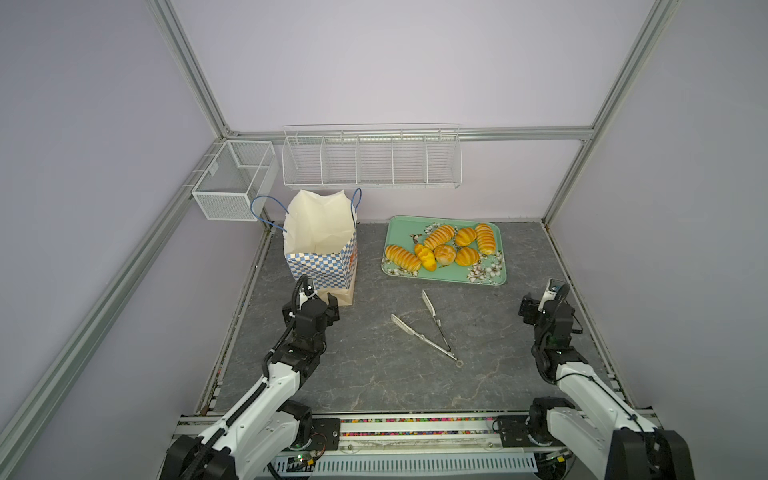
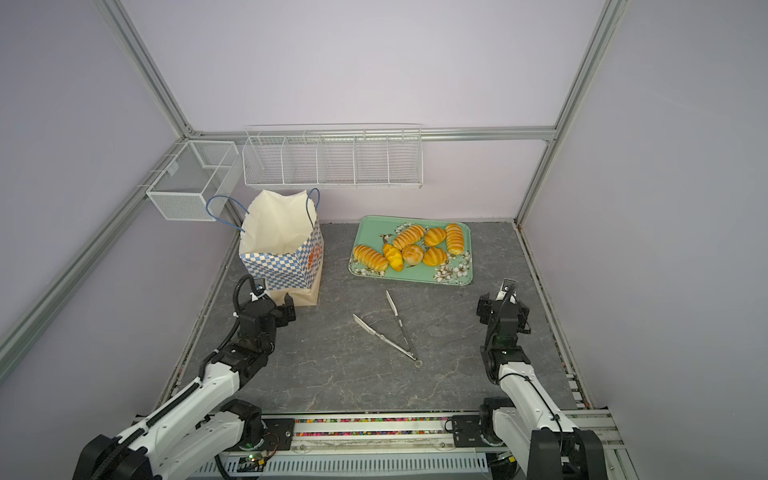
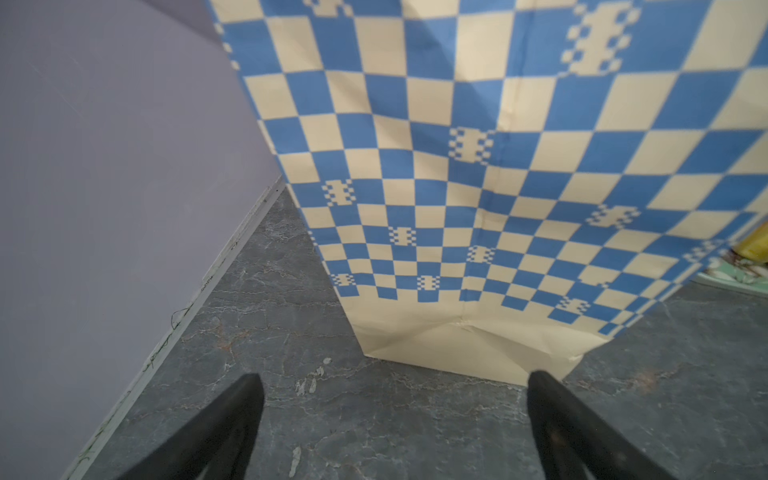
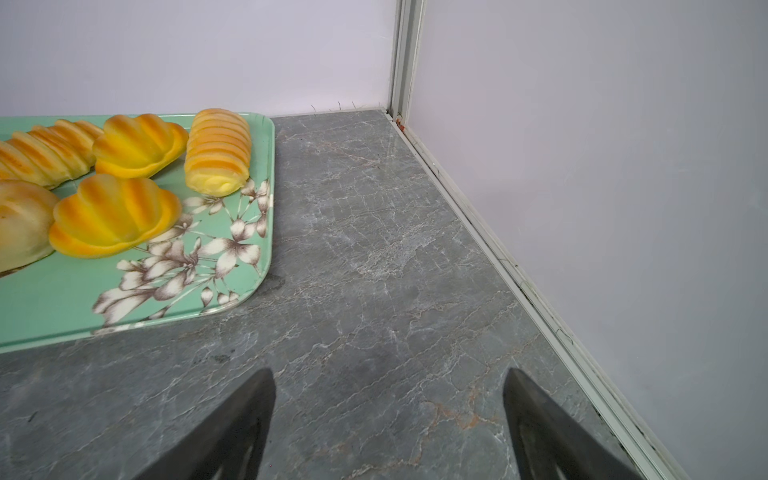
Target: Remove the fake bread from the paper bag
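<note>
The paper bag (image 1: 320, 266) is standing upright, mouth open, near the far left corner of the surface (image 1: 374, 374). The fake bread (image 1: 444, 254), seven pieces, is lying outside it on the green flowered tray (image 1: 401, 232), close to the far edge toward the right. Metal tongs (image 1: 436, 322) are lying spread mid-surface. The left jaws are gaping wide, gripping nothing, pointing at the bag's base by the left edge. The right jaws are also standing wide and empty near the right edge, beside the tray's near right corner.
</note>
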Robot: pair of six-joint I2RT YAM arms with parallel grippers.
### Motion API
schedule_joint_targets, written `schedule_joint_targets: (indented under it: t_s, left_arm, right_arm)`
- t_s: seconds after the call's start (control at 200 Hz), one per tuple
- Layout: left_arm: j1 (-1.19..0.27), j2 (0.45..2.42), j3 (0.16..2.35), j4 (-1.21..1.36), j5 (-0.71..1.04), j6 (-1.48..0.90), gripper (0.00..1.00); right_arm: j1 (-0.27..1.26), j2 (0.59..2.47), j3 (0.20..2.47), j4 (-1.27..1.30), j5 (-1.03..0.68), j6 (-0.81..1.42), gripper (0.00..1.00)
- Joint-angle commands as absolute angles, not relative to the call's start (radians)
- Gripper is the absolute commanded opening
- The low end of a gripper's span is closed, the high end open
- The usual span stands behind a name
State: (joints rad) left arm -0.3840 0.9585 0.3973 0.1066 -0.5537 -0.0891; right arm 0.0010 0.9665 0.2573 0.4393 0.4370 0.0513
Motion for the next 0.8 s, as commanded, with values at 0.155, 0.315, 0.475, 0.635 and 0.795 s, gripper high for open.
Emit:
schedule_joint_targets:
  t_s: [0.155, 0.315, 0.475, 0.635, 0.795]
  left_arm:
    - [-0.323, 1.063, 0.381, 0.312, -0.559, -0.062, 0.99]
    - [-0.203, 1.086, 0.318, 0.475, -0.453, -0.110, 0.99]
    - [-0.115, 1.156, 0.293, 0.608, -0.371, -0.114, 0.99]
    - [-0.107, 1.236, 0.331, 0.637, -0.326, -0.085, 0.99]
    - [-0.101, 1.268, 0.338, 0.677, -0.337, -0.063, 0.99]
  right_arm:
    - [-0.036, 1.130, 0.232, 0.828, 0.297, 0.062, 0.88]
    - [-0.051, 1.207, 0.265, 0.895, 0.220, 0.084, 0.89]
    - [-0.063, 1.266, 0.313, 0.924, 0.204, 0.055, 0.89]
    - [-0.063, 1.229, 0.354, 0.774, 0.130, 0.011, 0.89]
    - [-0.063, 1.172, 0.346, 0.665, 0.160, -0.004, 0.88]
